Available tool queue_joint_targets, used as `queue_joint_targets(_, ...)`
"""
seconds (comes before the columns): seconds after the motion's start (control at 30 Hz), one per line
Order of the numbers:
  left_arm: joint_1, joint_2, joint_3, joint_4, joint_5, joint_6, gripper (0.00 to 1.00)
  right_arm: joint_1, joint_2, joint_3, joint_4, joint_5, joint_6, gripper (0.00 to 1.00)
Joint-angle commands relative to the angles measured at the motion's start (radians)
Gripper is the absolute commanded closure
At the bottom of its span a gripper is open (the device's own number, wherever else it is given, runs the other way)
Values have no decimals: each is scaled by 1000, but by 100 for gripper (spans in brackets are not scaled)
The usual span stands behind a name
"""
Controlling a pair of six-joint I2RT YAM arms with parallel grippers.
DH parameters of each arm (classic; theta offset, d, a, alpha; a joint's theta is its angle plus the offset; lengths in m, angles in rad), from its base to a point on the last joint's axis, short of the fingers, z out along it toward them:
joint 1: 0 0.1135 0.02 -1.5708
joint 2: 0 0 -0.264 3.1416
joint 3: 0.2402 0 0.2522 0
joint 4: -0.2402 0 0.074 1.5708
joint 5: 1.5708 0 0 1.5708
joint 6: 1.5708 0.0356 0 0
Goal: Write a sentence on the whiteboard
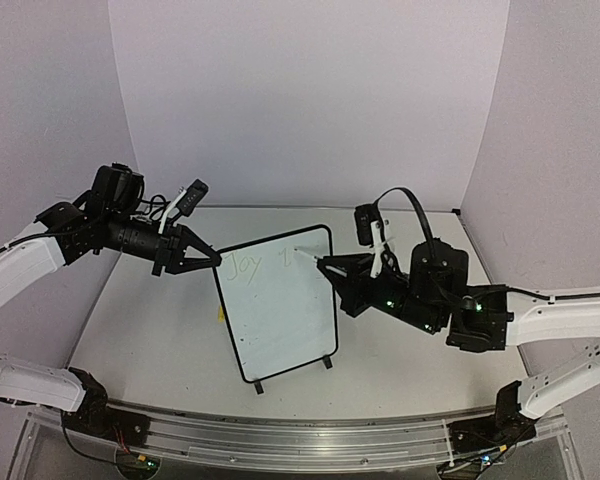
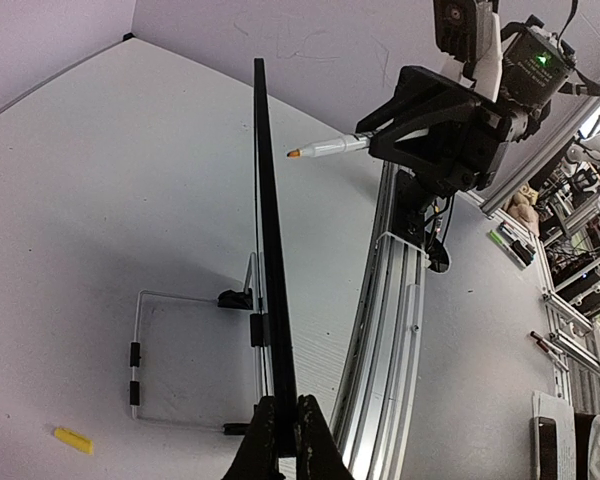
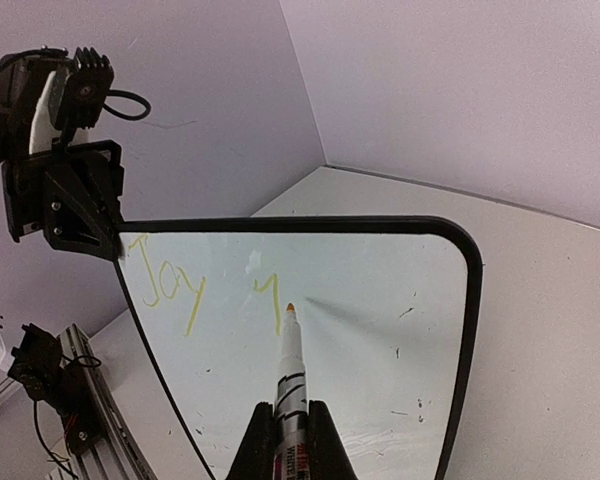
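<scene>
Right arm [image 1: 540,310] extended leftward, marker [image 3: 292,360] near whiteboard [image 1: 280,320]

Bright even light, soft faint shadows, wide-angle bending in wrist views, mild sheen on whiteboard [image 3: 380,300]

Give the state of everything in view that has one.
whiteboard, upright, top corner gripped.
sentence, unfinished: "Joy" plus one stroke.
marker, uncapped, tip just off the whiteboard.
left gripper, shut on the whiteboard's edge.
right gripper, shut on the marker.
yellow piece, lying loose on the table.
</scene>
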Motion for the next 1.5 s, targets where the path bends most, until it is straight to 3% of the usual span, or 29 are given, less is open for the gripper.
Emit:
queue_joint_targets(0.0,-4,-3,0,15,32,7,100,-1,-16,33,44,-25,-23,100)
queue_joint_targets(0.37,-4,-3,1,15,36,8,100,-1,71,95,76,-19,-57,100)
queue_joint_targets(1.1,-4,0,0,15,37,8,100,-2,96,95,88,48,-57,100)
queue_joint_targets(1.47,-4,-4,0,14,36,8,100,-2,7,36,128,-17,-64,100)
